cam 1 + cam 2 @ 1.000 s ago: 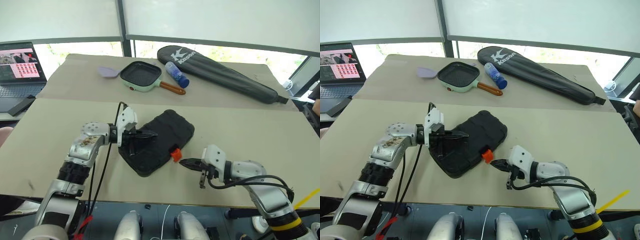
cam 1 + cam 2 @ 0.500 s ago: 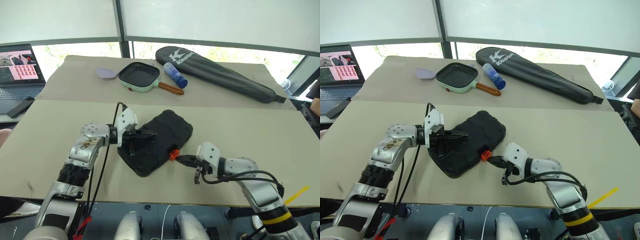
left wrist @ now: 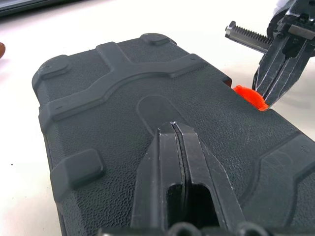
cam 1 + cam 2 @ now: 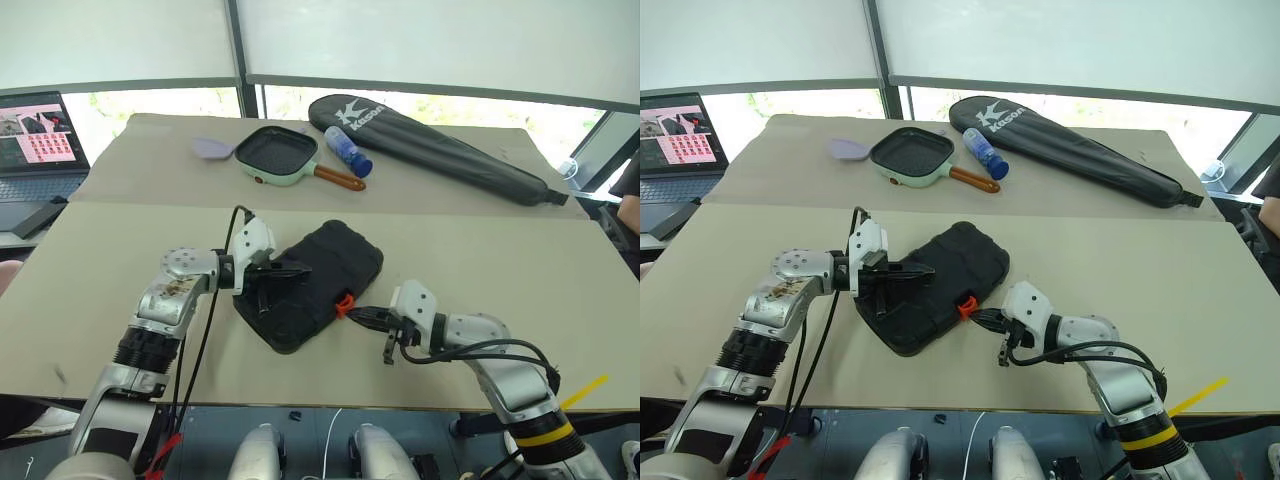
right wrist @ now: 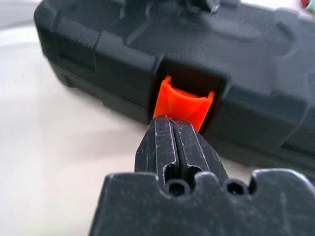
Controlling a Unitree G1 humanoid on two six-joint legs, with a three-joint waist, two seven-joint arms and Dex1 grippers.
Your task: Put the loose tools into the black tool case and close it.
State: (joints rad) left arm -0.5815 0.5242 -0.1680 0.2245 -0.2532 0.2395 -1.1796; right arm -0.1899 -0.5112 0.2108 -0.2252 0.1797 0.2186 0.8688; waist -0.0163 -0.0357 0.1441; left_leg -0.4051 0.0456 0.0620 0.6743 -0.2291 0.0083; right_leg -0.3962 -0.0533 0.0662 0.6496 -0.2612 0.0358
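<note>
The black tool case (image 4: pixel 312 284) is lying closed near the front of the tan surface (image 4: pixel 500 270), its pebbled plastic lid showing raised ribs and corner pads. The left gripper (image 3: pixel 179 142), fingers pressed together, is resting on the lid. The right gripper (image 5: pixel 170 130), also pressed together, is touching its tips to the glossy orange latch (image 5: pixel 183 104) on the case's side. Whatever the case is holding is staying hidden. Bare surface is lying open to the right of the case and up to the front edge.
</note>
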